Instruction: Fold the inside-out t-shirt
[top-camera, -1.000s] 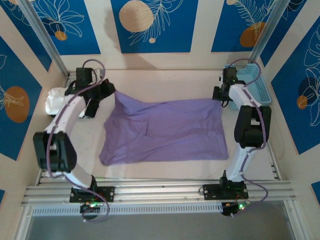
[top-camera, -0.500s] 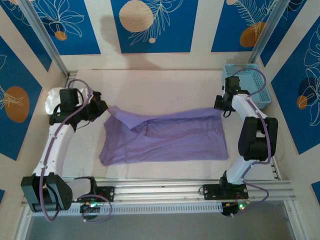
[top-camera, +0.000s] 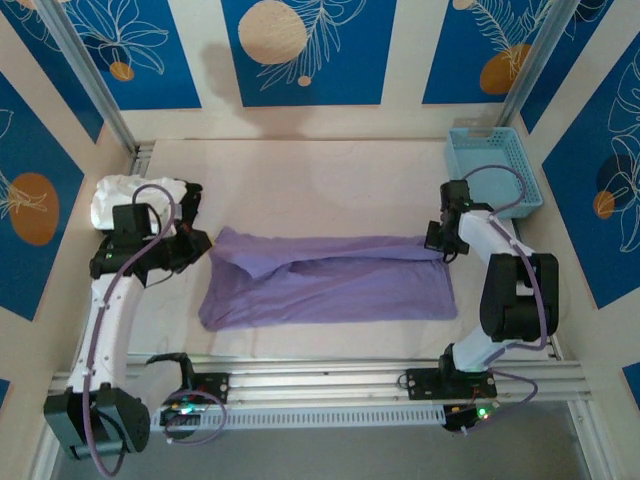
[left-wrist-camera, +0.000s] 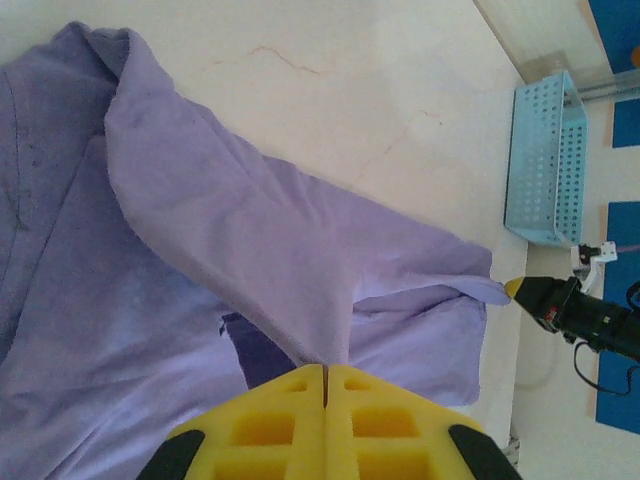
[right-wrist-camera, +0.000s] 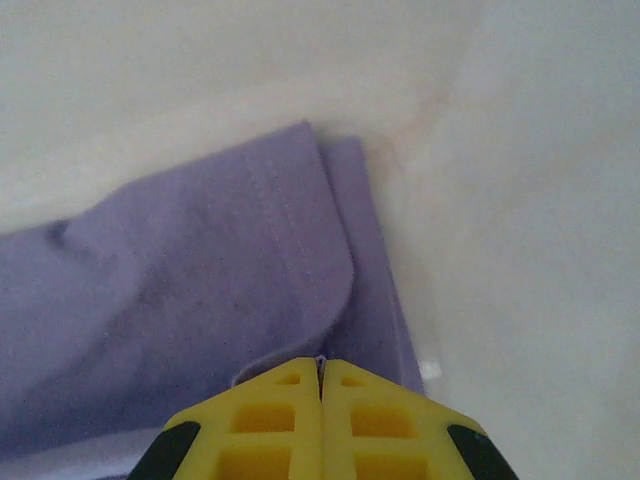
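One purple t-shirt (top-camera: 330, 290) is laid mid table (top-camera: 300, 175), far edge doubled over. It's pinched tight by two grippers: left gripper (top-camera: 205, 243) and right gripper (top-camera: 437, 243), one corner each. One blue basket (top-camera: 495, 170) is seen back right, and probably one white garment (top-camera: 115, 195) back left.

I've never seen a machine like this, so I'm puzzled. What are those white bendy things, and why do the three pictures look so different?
Those are two robot arms bolted to a table. One picture looks down from above. The other two come from little cameras on each wrist, so you see yellow fingers up close. A purple t-shirt lies on the table. The left gripper and right gripper are each shut, pinching its far edge at opposite ends. A blue basket and a crumpled white cloth sit near the far corners.
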